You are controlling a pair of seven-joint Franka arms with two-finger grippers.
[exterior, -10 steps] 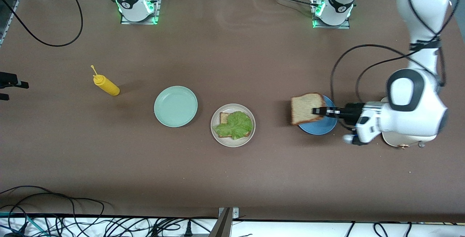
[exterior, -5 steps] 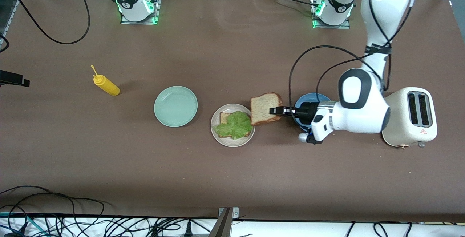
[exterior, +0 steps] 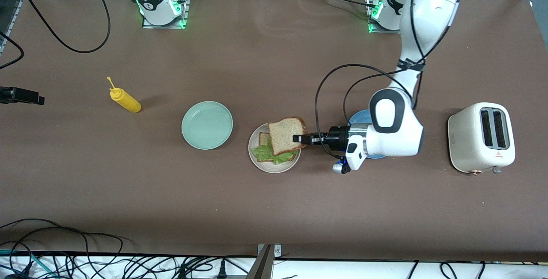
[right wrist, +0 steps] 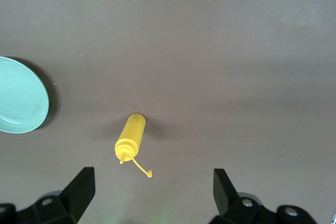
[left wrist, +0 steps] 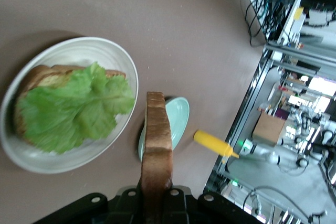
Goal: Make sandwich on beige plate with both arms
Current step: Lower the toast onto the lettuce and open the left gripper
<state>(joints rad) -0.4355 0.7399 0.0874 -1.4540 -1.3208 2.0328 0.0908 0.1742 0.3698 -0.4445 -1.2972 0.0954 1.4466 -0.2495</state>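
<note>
Tan-brown bread on show: the lower slice lies on the beige plate, with a ruffled green lettuce leaf spread on top of it, one corner of crust peeking out from under the green. In the left wrist view the leaf covers most of that slice and the cream plate shows a shallow raised rim. And up in the air, the top slice, square with a darker crust, hangs over the beige plate and the lettuce, not resting on them. The left gripper has its fingers clamped tight on that slice's edge, reaching in from the left arm's end of the table; the left wrist view shows the slice edge-on, pinched between the black fingers.

The beige plate sits near the middle of the table, just beside the mint-green plate, which lies toward the right arm's end. A blue plate is mostly hidden under the left arm. A white toaster stands toward the left arm's end, a yellow squeeze bottle toward the right arm's.

Over to the right gripper: it moves slowly, high over the table beyond the yellow bottle, fingers spread wide, holding nothing
</note>
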